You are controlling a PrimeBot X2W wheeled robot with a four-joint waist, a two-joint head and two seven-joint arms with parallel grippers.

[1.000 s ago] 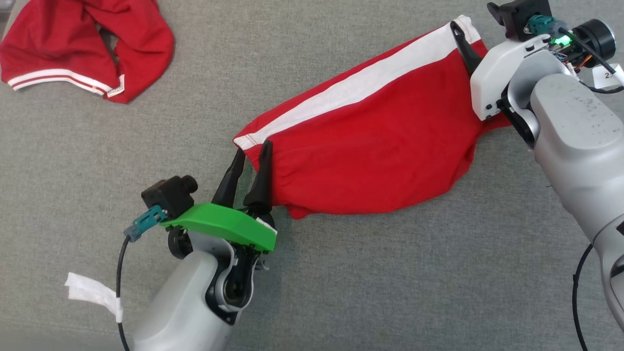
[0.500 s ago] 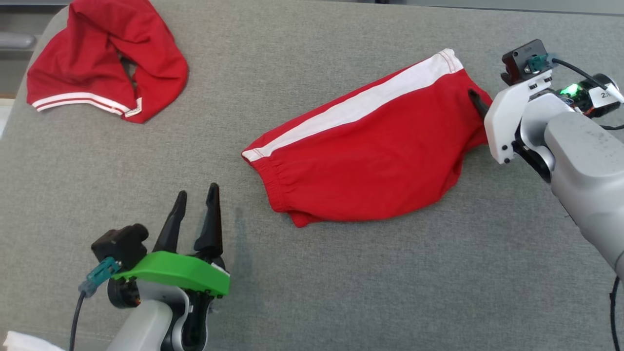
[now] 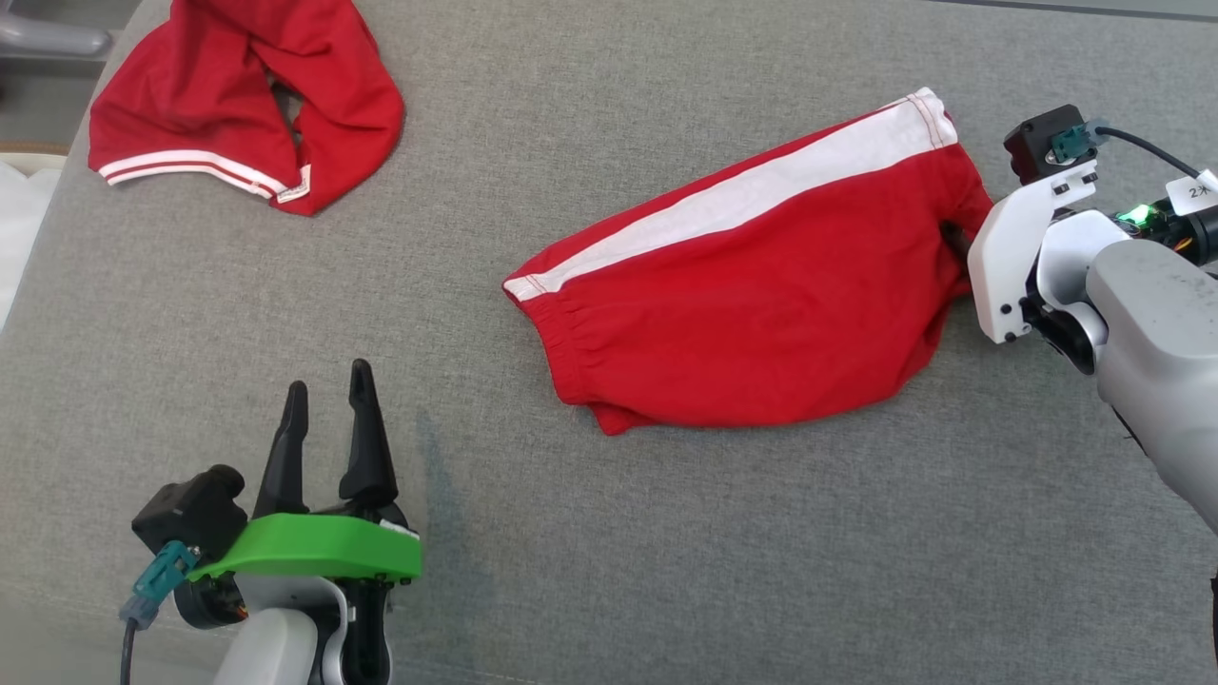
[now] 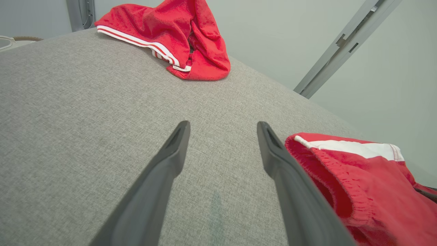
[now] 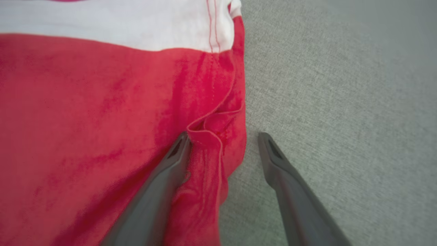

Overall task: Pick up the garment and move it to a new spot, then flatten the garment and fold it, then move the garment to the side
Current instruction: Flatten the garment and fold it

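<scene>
left pincer (image 3: pixel 328 376) was open and empty, fingers spread a moderate gap, pointing up the head view over the bare grey fabric surface (image 3: pixel 571 571). the garment (image 3: pixel 752 314) (red, one white stripe (image 3: pixel 761 190) along its far edge, gathered elastic edge (image 3: pixel 571 347) at the end nearest this pincer) lay flat ahead of it and off to its right, clear of the fingertips in the head view. in the left wrist view the gathered edge sat to the right of the right-hand finger and partly behind it; contact could not be told there. right pincer (image 5: pixel 223 135) was at the garment's opposite end, also open: jaws apart, nothing clamped. in its wrist view one finger (image 5: pixel 160 184) lay on the red cloth with its tip against a small raised fold (image 5: pixel 205 126) at the hem, the other finger was over bare grey surface just off the cloth edge, and the hem corner lay in the gap between them. the white stripe ran across ahead of those fingertips. in the head view this pincer's fingers were mostly hidden behind its white housing (image 3: pixel 1013 252). a second red garment (image 3: pixel 209 105) lay crumpled far ahead of the left pincer, slightly to its left, well apart from it and from the garment; white-and-red striped trim (image 3: pixel 181 169) and a small white tag (image 3: pixel 295 185) showed on its near edge.
</scene>
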